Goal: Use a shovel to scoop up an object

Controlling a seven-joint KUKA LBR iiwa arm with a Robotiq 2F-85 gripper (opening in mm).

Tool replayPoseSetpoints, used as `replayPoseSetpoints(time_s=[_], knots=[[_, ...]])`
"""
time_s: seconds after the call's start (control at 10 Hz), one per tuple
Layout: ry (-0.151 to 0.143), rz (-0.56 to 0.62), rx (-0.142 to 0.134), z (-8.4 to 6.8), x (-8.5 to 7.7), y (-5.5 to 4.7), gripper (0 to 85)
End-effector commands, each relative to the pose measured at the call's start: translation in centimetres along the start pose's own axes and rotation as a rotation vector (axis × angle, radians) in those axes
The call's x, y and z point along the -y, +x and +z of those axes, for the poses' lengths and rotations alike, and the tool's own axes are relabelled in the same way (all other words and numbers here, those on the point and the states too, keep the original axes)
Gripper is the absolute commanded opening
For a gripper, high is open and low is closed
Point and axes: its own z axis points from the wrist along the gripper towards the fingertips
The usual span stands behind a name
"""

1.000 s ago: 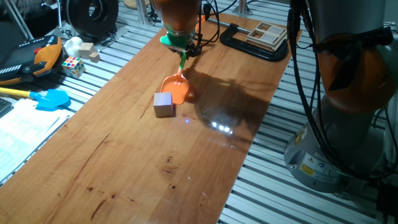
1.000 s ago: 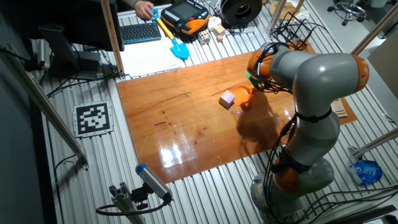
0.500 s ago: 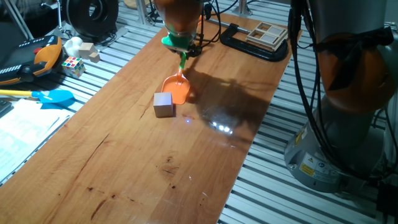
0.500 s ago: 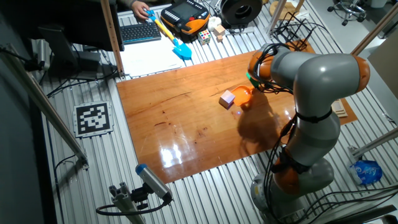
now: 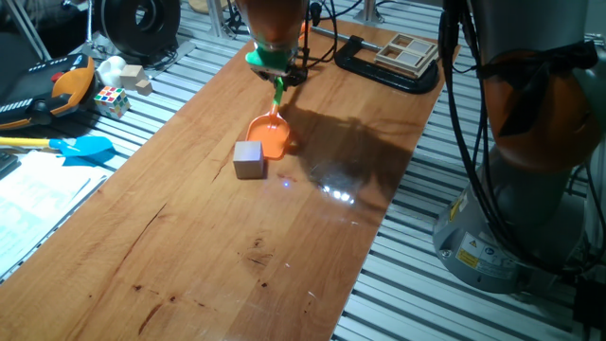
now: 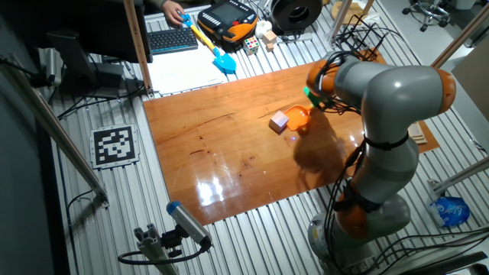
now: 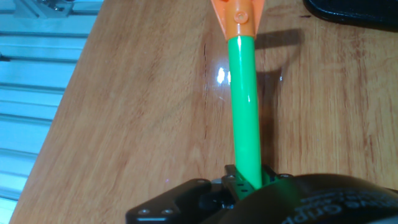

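The shovel has an orange blade point(image 5: 269, 134) and a green shaft point(image 7: 244, 106). Its blade rests on the wooden table point(image 5: 189, 237) right beside the light-purple wooden cube point(image 5: 248, 159), touching or nearly touching its right side. The cube point(image 6: 279, 121) and blade point(image 6: 297, 115) also show in the other fixed view. My gripper point(image 5: 276, 68) is shut on the upper end of the green shaft, above and behind the blade. In the hand view the shaft runs up from the gripper point(image 7: 245, 185) to the blade's orange neck point(image 7: 239, 15); the cube is out of that view.
A blue-bladed shovel point(image 5: 76, 149) with a yellow shaft, a multicoloured puzzle cube point(image 5: 110, 99) and wooden blocks point(image 5: 131, 78) lie off the table's left. A black clamp point(image 5: 383, 71) holding wooden pieces point(image 5: 407, 52) sits at the far table end. The robot base point(image 5: 530, 180) stands right.
My gripper has not moved. The shovel blade and the cube stay where they were.
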Motion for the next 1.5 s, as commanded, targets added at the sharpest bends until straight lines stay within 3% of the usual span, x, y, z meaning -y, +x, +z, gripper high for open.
replayPoseSetpoints(time_s=[0.0,0.2,0.5,0.7,0.9,1.2,1.4], knots=[[0.004,-0.011,-0.034,0.0,0.0,0.0,0.0],[-0.007,-0.079,-0.053,0.0,0.0,0.0,0.0],[-0.031,-0.124,-0.018,0.0,0.0,0.0,0.0],[-0.028,-0.111,-0.011,0.0,0.0,0.0,0.0],[-0.028,-0.091,0.015,-0.1,0.0,0.0,0.0],[-0.036,-0.074,0.043,-0.4,-0.1,0.8,0.0],[-0.035,-0.06,0.043,-0.8,0.1,1.0,0.0]])
